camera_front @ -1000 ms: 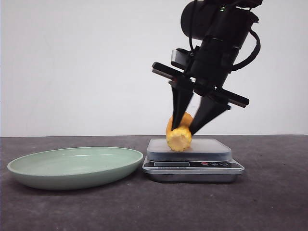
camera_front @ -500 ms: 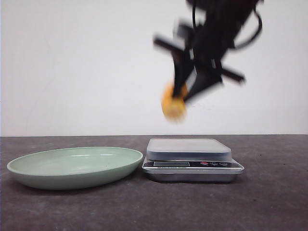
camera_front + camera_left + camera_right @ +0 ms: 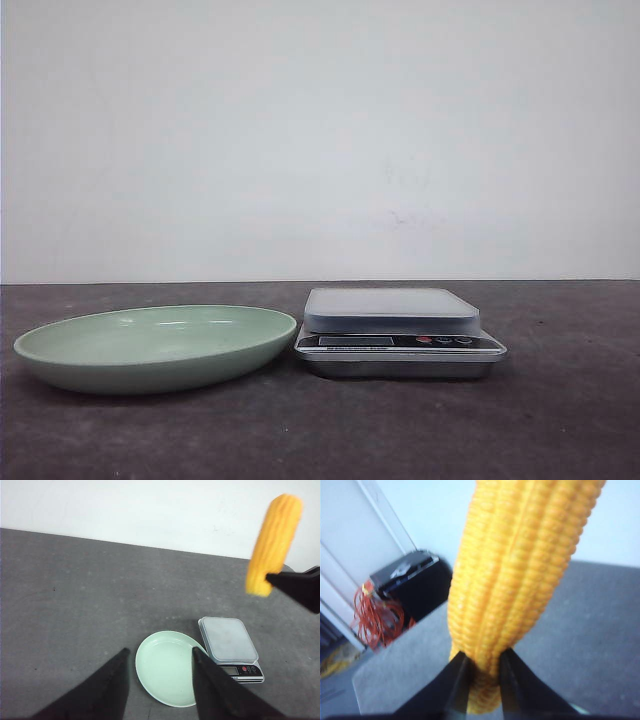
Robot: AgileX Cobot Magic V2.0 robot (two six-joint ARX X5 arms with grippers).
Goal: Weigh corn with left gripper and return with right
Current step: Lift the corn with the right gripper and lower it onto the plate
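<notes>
The corn (image 3: 520, 570) is a yellow cob held near one end between the two black fingers of my right gripper (image 3: 482, 662), which is shut on it. In the left wrist view the corn (image 3: 275, 542) hangs high in the air above the table, with a right finger (image 3: 300, 587) at its lower end. My left gripper (image 3: 159, 652) is open and empty, high above the green plate (image 3: 165, 667). Neither gripper nor the corn shows in the front view. The scale (image 3: 392, 303) has nothing on its platform.
The green plate (image 3: 60, 355) sits left of the silver scale, almost touching it, on the dark table. In the right wrist view a black box (image 3: 407, 580) and red cables (image 3: 375, 615) lie beyond the table's edge.
My right gripper has lifted the corn off the scale and carried it up out of the front view. The scale platform is now bare.
</notes>
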